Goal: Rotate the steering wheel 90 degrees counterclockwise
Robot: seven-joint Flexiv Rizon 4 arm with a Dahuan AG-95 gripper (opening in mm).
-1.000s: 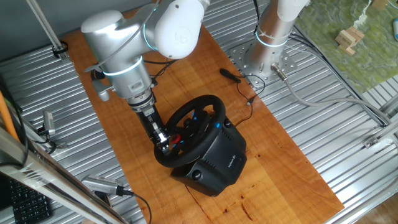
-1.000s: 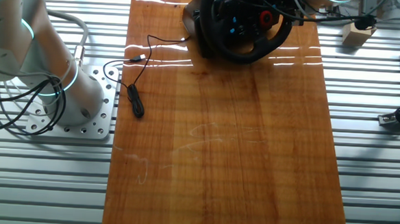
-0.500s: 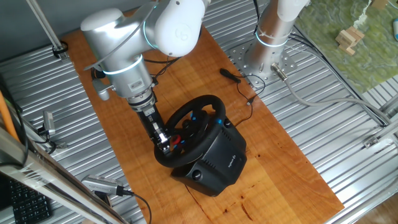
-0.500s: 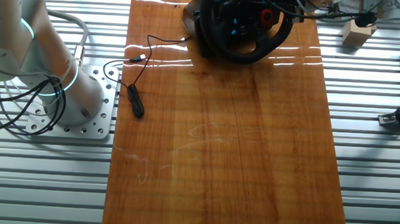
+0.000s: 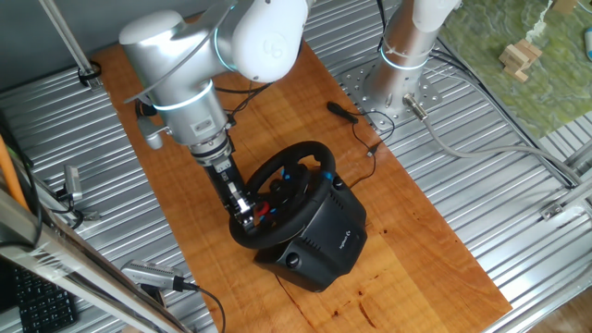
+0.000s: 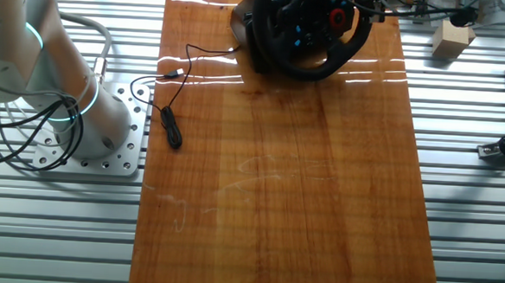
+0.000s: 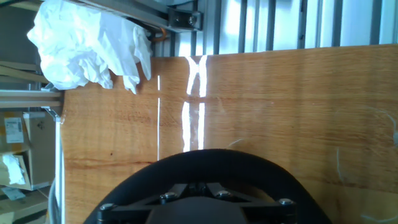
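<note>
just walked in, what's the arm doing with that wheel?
The arm's hand is down at the rim of the steering wheel, on the side facing the camera in one fixed view. The wheel sits on its black base on the wooden board. Whether the fingers are clamped on the rim can't be made out.

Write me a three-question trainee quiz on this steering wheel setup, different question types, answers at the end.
1. True or false: the gripper is at the rim of the steering wheel.
2. Multiple choice: the wheel's boxy base stands on A) the ribbed metal, B) the wooden board, C) a cardboard box.
3. Fill in: the loose black cable lies between the wheel and the arm's ____ mounting plate.

Key: 1 true; 2 B; 3 metal.
</note>
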